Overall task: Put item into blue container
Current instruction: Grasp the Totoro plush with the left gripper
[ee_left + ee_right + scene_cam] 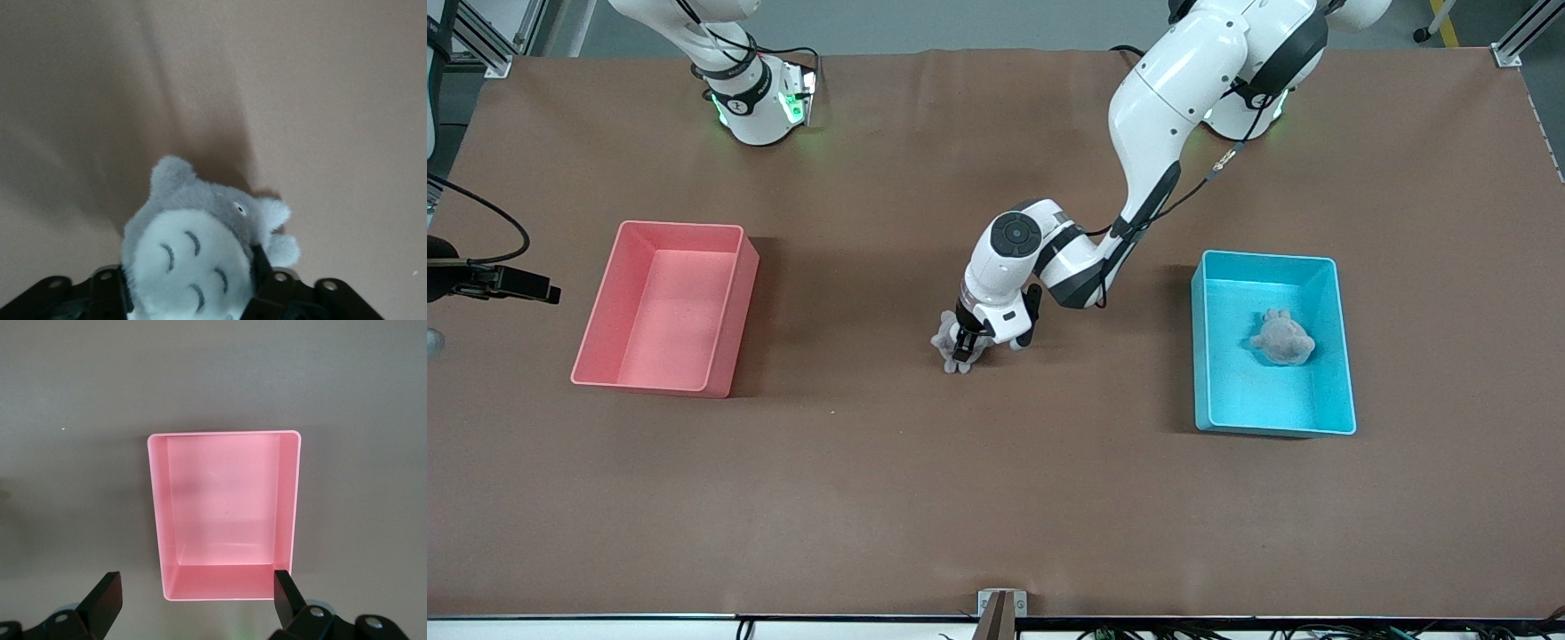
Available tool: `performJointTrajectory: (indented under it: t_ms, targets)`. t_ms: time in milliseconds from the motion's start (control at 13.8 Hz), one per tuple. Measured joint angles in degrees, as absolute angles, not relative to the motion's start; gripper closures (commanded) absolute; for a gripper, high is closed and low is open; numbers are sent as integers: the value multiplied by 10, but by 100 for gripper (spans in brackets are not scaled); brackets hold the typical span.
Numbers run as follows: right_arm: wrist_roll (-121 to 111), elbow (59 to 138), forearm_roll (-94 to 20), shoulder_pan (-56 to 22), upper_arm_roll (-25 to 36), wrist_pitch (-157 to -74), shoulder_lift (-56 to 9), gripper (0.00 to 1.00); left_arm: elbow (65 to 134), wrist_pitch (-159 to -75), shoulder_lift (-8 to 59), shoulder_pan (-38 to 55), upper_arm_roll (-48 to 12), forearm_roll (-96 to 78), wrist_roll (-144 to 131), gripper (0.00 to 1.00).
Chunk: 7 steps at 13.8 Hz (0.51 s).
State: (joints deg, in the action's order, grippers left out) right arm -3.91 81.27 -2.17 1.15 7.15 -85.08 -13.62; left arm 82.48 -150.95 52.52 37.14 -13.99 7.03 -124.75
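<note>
While the left pincer [961, 348] closes on a grey plush toy [946, 339] on the bench [996, 498] toward the right arm's end from the blue container [1273, 343], the right pincer [193, 600], over the pink bin [223, 513], waits spread apart.

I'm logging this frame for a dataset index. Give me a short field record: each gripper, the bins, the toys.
left gripper: at table centre, closing on grey plush toy
right gripper: open, over pink bin, waiting
blue container: toward the left arm's end, holds second grey plush
pink bin contents: nothing visible
table: brown
</note>
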Motion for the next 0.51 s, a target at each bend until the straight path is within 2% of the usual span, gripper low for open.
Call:
performJointTrajectory:
  t_ms: [290, 507]
  targets:
    - [-39, 813, -22, 10, 72, -842, -122, 0, 815, -1509, 523, 373, -137, 87, -1247, 100]
    - [-39, 831, -22, 10, 70, -829, -82, 0, 803, -1473, 494, 365, -130, 131, -1244, 100]
